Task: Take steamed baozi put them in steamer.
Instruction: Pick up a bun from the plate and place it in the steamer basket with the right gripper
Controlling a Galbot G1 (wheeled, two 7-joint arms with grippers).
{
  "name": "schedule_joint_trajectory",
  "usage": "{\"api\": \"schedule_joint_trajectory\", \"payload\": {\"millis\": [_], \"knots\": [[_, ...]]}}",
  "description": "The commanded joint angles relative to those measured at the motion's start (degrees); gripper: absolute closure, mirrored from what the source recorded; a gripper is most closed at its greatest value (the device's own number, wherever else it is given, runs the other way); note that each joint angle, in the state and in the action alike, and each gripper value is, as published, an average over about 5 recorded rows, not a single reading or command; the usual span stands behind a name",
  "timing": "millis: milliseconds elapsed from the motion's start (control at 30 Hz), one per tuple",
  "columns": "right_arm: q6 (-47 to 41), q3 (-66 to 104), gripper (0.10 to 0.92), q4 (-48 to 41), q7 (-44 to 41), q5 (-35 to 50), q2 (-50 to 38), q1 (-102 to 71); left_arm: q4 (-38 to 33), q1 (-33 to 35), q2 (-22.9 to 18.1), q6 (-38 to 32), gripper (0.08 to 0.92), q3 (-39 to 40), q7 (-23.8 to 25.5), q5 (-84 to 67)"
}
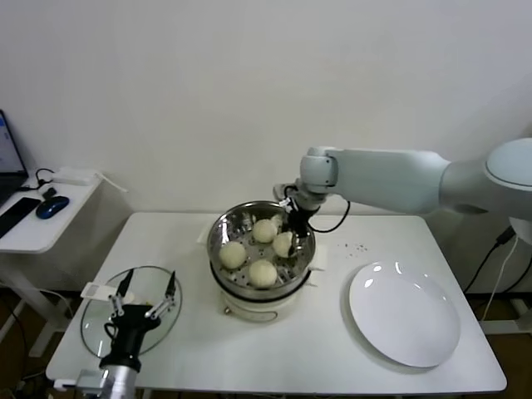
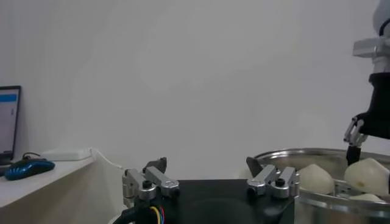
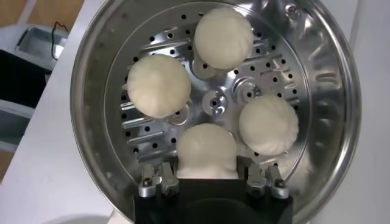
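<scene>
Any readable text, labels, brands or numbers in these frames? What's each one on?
None readable.
Laptop screen, on the side desk at the robot's left: lit blue and white, any text too small to read.
Steamer, its base, plate, glass lid: no marking visible.
Right arm: plain white, no label showing.

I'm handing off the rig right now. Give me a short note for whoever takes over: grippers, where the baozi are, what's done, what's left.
Right gripper: down inside the steamer, shut on the fourth baozi, at the steamer's right side.
Left gripper: open, holding nothing, parked above the glass lid at the table's front left.
Baozi: the other three baozi lie on the perforated floor. The white plate holds none.
Done: three placed, fourth brought in.
Left: release the fourth and withdraw the right arm.
</scene>
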Motion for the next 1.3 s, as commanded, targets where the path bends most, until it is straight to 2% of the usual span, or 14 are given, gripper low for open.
{"api": "schedule_joint_trajectory", "payload": {"millis": [33, 833, 1100, 1300], "knots": [[-0.10, 0.07, 0.398, -0.20, 0.17, -0.55, 0.41, -1.40, 0.19, 0.05, -0.09, -0.10, 0.177, 0.01, -0.03, 0.04], [-0.06, 0.40, 0.392, -0.11, 0.21, -2.70, -0.69, -2.11, 0.50, -0.05, -0.22, -0.10, 0.177, 0.14, -0.11, -0.09], [0.03, 1.46, 0.221, -0.27, -0.78, -1.17, -0.60, -1.65, 0.60, -0.09, -0.19, -0.09, 0.177, 0.07, -0.14, -0.11], [0.24, 2.45, 0.203, 0.37, -1.55, 1.24, -1.73, 0.41, 0.49, -0.06, -0.14, -0.07, 0.177, 0.03, -0.17, -0.15]]}}
